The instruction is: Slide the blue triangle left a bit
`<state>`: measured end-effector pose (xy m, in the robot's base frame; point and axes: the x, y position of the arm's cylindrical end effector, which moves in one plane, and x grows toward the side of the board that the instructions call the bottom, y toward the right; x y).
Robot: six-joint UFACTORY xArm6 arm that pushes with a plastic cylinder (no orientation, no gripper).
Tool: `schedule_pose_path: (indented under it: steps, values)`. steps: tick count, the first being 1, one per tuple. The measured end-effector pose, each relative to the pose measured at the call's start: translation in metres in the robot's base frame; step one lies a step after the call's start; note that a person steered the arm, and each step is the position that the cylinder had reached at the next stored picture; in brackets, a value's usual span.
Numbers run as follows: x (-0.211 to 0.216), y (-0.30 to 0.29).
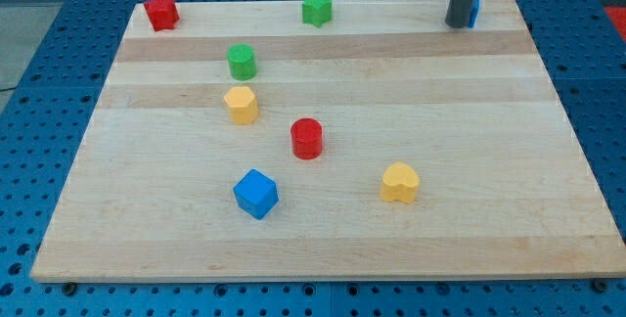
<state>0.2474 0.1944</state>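
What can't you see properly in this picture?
- Blue triangle, camera view: my rod covers most of it, only a blue sliver shows, so its shape cannot be made out.
- My tip: at the triangle's left side; touching or not, unclear.
- Rod's upper part: cut off by the view's top.

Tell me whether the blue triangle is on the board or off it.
On the board: a blue sliver shows at the top right edge, mostly hidden behind my tip, which sits against its left side. Its shape cannot be made out.
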Motion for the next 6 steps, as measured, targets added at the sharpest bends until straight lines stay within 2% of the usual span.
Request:
schedule_pose_path:
  steps: [2,3,4,5,6]
  values:
    - [0.001,0.0]
    - [0.02,0.01]
    - [0.028,0.05]
    - [0.009,0.076]
    - [-0.005,0.064]
